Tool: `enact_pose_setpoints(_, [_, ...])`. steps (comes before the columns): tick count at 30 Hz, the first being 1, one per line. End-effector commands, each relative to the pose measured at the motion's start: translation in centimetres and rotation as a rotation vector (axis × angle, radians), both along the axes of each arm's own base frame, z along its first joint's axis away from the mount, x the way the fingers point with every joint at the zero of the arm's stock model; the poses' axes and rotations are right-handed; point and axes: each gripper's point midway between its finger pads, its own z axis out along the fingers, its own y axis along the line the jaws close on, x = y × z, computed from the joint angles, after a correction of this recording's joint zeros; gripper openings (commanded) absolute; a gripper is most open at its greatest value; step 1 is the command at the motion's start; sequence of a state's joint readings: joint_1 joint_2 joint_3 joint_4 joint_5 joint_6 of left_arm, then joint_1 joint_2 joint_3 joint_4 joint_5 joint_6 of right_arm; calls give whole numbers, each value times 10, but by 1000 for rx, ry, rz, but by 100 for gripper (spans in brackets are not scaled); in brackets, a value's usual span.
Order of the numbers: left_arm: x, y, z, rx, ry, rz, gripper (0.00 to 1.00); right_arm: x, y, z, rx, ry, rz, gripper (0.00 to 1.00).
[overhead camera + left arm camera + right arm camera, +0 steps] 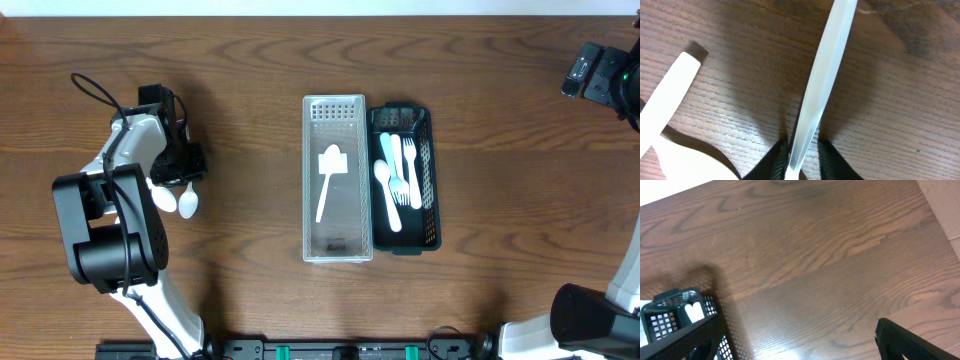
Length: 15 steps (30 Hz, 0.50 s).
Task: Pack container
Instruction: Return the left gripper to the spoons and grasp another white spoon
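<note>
Your left hand [802,150] is closing on the handle of a white utensil [821,80]. In the left wrist view the two black fingers [775,162] stand just clear of either side of it at the bottom edge of the frame. From there the handle runs up and slightly right, out through the top. It lies on the tabletop [900,100] and casts a shadow on the wood. A second white utensil [667,107] lies loose at the left of that frame, its handle slanting down towards a rounded bowl in the lower left corner.

From overhead, the left hand sits at the left of the frame, with two white spoon bowls [187,203] on the wood just below it.

The clear container [337,245] lies lengthwise at centre frame with one white spoon [328,175] inside. The black basket [430,180] touches its right side and holds several more white forks and spoons [398,180].

Your right hand [600,72] is in the upper right corner of the overhead frame, well apart from both bins. Its wrist view shows a dark finger [905,340] at each lower corner, so you can tell it is wide open.
</note>
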State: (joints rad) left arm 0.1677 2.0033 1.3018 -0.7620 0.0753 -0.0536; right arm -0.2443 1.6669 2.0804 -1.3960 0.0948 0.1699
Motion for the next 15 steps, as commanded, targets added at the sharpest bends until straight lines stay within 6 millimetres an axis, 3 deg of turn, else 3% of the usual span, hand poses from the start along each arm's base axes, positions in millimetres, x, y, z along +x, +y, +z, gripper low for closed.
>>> enact_pose_setpoints(1, [-12, -1, -11, -11, 46, 3, 19, -1, -3, -2, -13, 13, 6, 99])
enact_pose_setpoints(10, [-12, -1, -11, -11, 46, 3, 19, -1, -3, -2, -13, 13, 6, 99])
enact_pose_setpoints(11, [-12, -1, -11, -11, 46, 3, 13, -1, -3, -2, -13, 13, 6, 99])
enact_pose_setpoints(15, [-12, -1, -11, -11, 45, -13, 7, -1, -3, -2, -13, 13, 6, 99])
